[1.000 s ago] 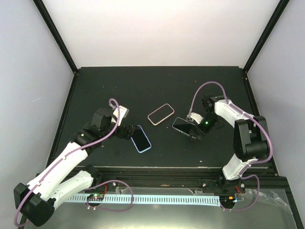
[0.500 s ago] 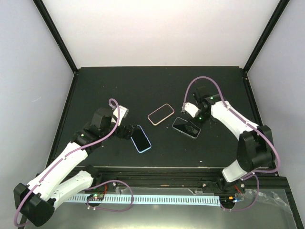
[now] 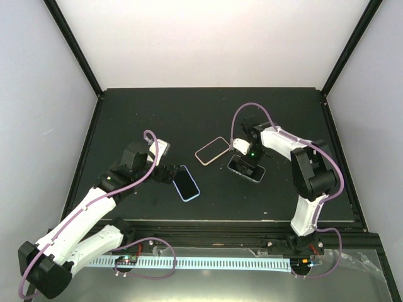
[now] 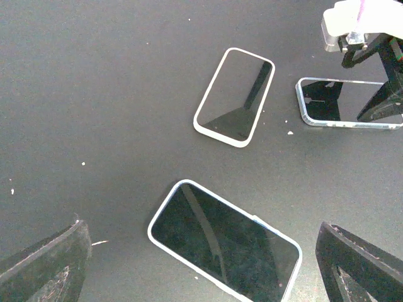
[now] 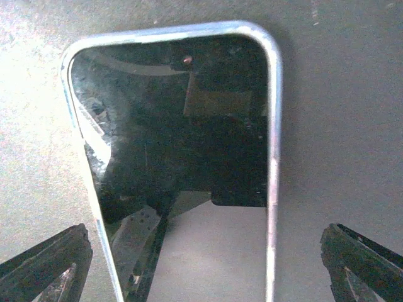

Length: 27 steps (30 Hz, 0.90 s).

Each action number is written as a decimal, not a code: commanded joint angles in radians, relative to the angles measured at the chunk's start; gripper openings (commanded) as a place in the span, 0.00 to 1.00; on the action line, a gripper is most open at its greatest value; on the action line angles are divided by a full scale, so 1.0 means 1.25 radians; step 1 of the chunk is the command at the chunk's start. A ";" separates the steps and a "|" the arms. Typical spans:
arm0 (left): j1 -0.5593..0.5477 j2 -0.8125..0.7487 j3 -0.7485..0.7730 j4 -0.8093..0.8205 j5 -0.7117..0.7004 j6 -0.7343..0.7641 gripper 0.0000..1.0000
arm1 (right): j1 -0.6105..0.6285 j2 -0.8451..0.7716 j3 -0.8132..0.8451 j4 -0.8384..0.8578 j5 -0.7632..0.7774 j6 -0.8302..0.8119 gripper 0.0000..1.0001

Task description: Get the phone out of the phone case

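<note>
Take the white-rimmed phone (image 3: 212, 151) in the middle of the table (image 3: 189, 110) as your mark. It lies flat, face up, at a slant.

Just to its right and a little nearer the arm bases lies the silver-rimmed phone (image 3: 246, 168). Only a narrow strip of bare mat separates the two; their corners are close but apart. Your right gripper (image 3: 249, 158) hangs over that phone with its jaws spread wide, gripping nothing. In the right wrist view one finger (image 5: 47, 264) stands outside the phone's left long edge and the other outside its right, with mat showing on both sides. You cannot tell from these views whether the tips touch the mat.

To the left of your mark and nearer the bases lies the blue-rimmed phone (image 3: 186, 183), flat, slanted the other way, with a clear gap of mat between them. Your left gripper (image 3: 166, 173) sits low at that phone's left side, jaws fully apart and holding nothing. The left wrist view shows the phone lying between the two spread fingers.

Each of the three shows a pale rim round a dark glossy face, and you cannot tell for sure which rim is a case with a phone inside. Beyond your mark, open mat runs to the table's far edge, and there is broad room to either side. A few white specks (image 4: 289, 132) dot the mat near it.
</note>
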 commanded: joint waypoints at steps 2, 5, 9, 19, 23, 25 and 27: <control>-0.004 -0.002 0.032 0.000 -0.002 -0.006 0.99 | 0.007 0.014 0.003 -0.034 -0.029 -0.027 1.00; -0.004 -0.004 0.031 0.000 -0.005 -0.006 0.99 | 0.007 0.020 -0.026 -0.031 -0.002 -0.019 1.00; -0.004 -0.002 0.031 0.002 -0.006 -0.006 0.99 | 0.025 -0.002 -0.093 0.015 0.069 0.003 1.00; -0.003 0.022 0.032 0.000 0.001 -0.008 0.99 | 0.078 -0.051 -0.167 0.038 0.096 0.050 0.78; -0.003 0.032 0.038 0.004 0.003 -0.022 0.98 | 0.076 -0.107 -0.162 0.044 0.068 0.066 0.72; -0.006 0.040 0.047 0.008 0.018 -0.035 0.97 | 0.071 -0.159 -0.163 0.051 0.050 0.079 0.69; -0.029 0.050 0.060 0.001 0.030 -0.063 0.93 | 0.061 -0.216 -0.163 0.048 0.023 0.095 0.64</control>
